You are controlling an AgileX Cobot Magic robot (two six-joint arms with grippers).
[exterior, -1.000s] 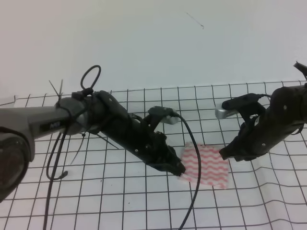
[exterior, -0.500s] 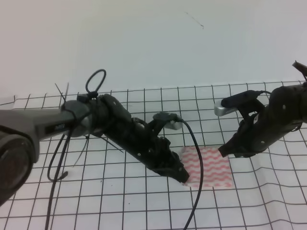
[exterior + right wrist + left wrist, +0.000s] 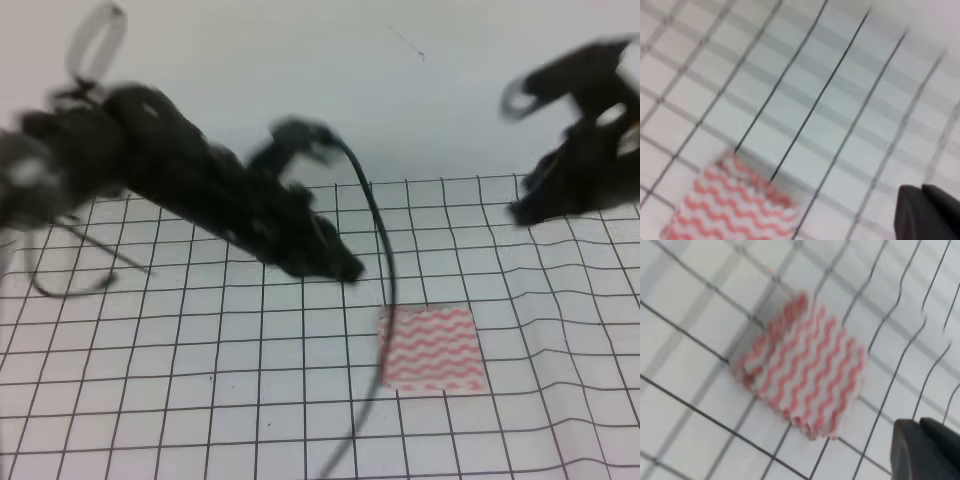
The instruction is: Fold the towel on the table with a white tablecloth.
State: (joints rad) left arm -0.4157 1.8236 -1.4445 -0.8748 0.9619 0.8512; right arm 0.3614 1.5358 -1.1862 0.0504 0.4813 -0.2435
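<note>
The towel [image 3: 432, 348] lies flat as a small folded square on the white tablecloth [image 3: 200, 400] of the desk, at about 4 o'clock in the high view; we see the left hand [image 3: 335, 265] blurred above and beside it at 10 o'clock, and the right hand [image 3: 535, 205] well apart at 2 o'clock, neither touching it. We cannot tell how either hand's fingers stand. The left wrist view shows the towel [image 3: 802, 367] centred, layered edges visible. The right wrist view shows it [image 3: 732, 207] at 7 o'clock.
</note>
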